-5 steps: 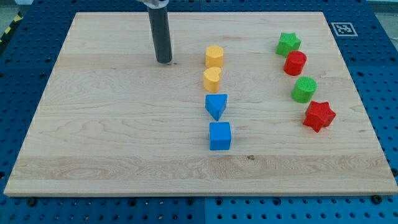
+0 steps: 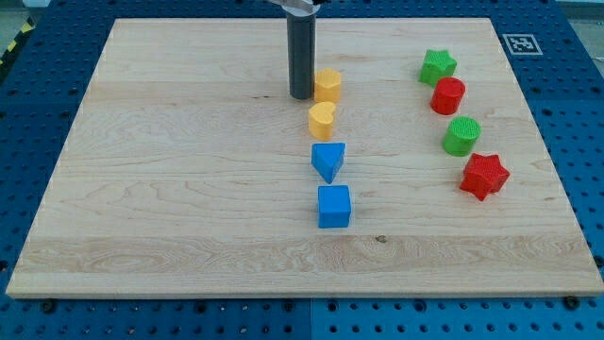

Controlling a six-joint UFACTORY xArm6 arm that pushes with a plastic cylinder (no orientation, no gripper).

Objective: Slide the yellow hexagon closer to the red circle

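The yellow hexagon (image 2: 327, 85) stands near the view's top centre of the wooden board. My tip (image 2: 301, 95) rests on the board just at the hexagon's left side, touching or nearly touching it. The red circle (image 2: 448, 95) stands far to the view's right, at about the same height. The rod rises straight from the tip to the view's top edge.
A yellow heart (image 2: 322, 120), a blue triangle (image 2: 328, 161) and a blue cube (image 2: 333, 206) form a column below the hexagon. A green star (image 2: 437, 66) is above the red circle; a green circle (image 2: 461, 136) and a red star (image 2: 484, 175) are below it.
My tip has slid to the view's right, from well left of the yellow hexagon to right beside it. The blocks have not moved.
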